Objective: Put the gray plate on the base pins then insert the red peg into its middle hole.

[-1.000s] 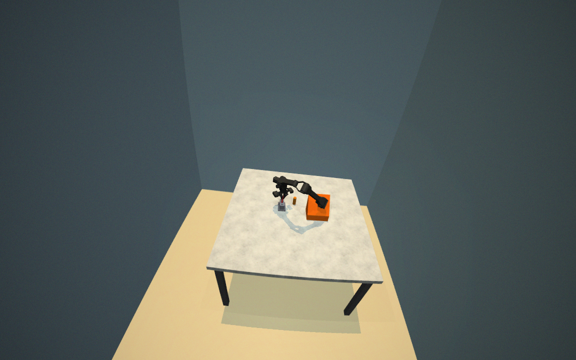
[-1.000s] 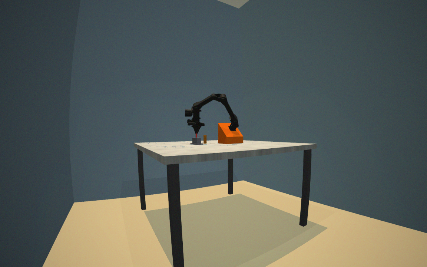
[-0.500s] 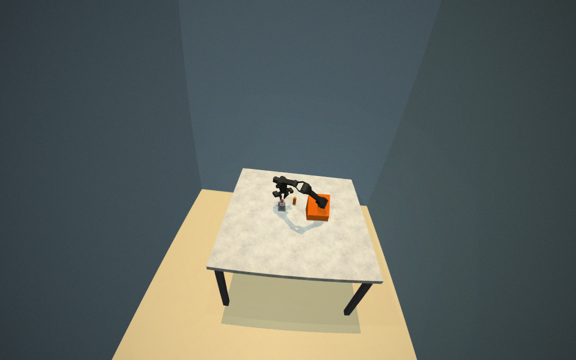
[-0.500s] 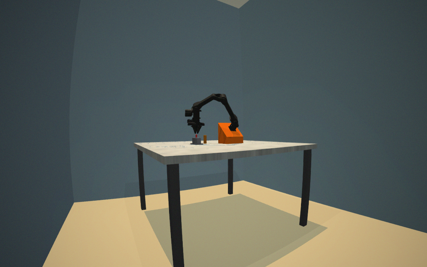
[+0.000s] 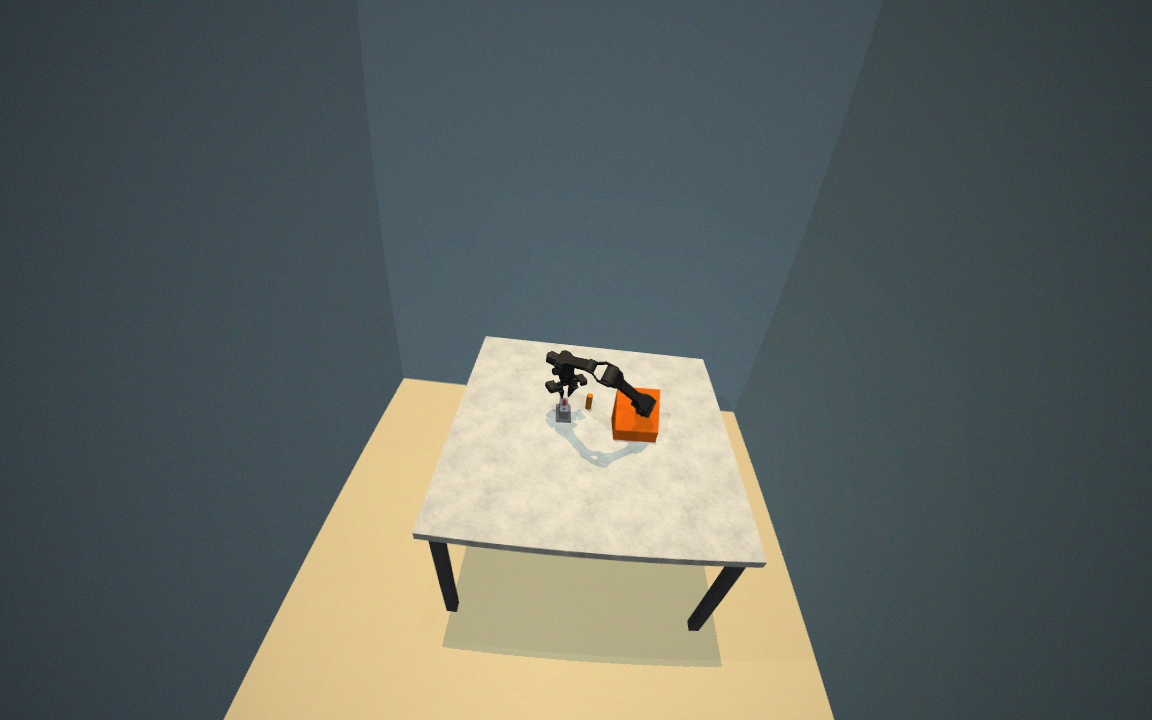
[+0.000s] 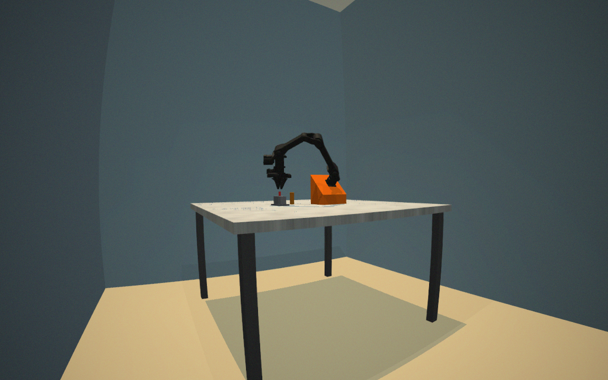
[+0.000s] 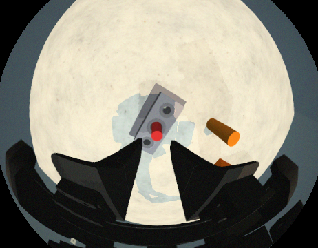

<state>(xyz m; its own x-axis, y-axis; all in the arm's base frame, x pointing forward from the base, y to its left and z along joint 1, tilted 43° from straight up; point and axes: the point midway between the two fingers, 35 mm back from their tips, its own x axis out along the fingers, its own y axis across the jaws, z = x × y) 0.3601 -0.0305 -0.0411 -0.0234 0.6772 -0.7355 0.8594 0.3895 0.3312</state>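
The table [image 5: 593,492] [image 6: 344,215] [image 7: 159,52] carries everything, including the orange block [image 5: 635,431] [image 6: 327,197] from which the black arm [image 5: 580,364] [image 6: 322,150] arches. The end effector [image 5: 566,394] [image 6: 279,188] [image 7: 156,142] points down above the work, its fingers partly spread with nothing pinched. Beneath it, the gray plate [image 5: 563,409] [image 6: 279,200] [image 7: 170,120] lies flat over the base [image 5: 563,420] [image 6: 278,205] [image 7: 159,88], its long axis slanting from lower left to upper right in the wrist view. An orange cylinder [image 5: 589,402] [image 6: 292,198] [image 7: 222,132] stands upright near the plate, apart from it. The red peg [image 5: 564,402] [image 6: 279,193] [image 7: 156,132] sits in the plate's middle hole, long axis vertical, top protruding below the fingertips.
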